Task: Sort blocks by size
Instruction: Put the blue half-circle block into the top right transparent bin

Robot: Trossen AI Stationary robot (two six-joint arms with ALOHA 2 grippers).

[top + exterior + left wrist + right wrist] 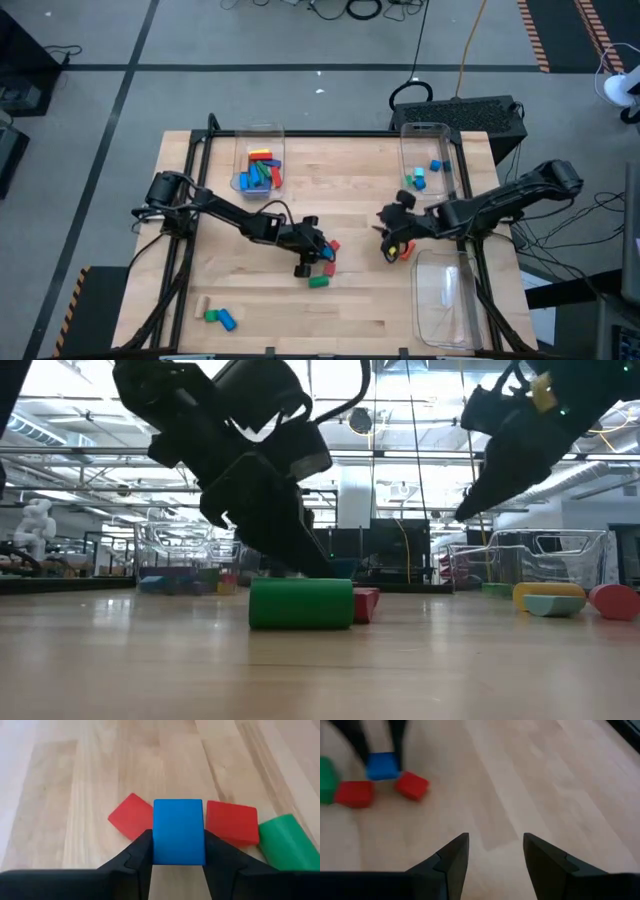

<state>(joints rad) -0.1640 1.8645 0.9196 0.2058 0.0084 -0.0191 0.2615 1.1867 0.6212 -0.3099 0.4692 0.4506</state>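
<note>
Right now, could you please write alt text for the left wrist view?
The left gripper has its fingers closed on a blue block over the wooden table. Two red blocks and a green cylinder lie just behind.

Grey floor (250,40) crossed by dark tape lines (cables trail across it); a black case (470,110) sits behind the table; ceiling trusses (400,455) run overhead.

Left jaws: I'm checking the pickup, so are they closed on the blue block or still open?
Closed on it: the left wrist view shows both fingers pressed against the blue block's sides.
</note>
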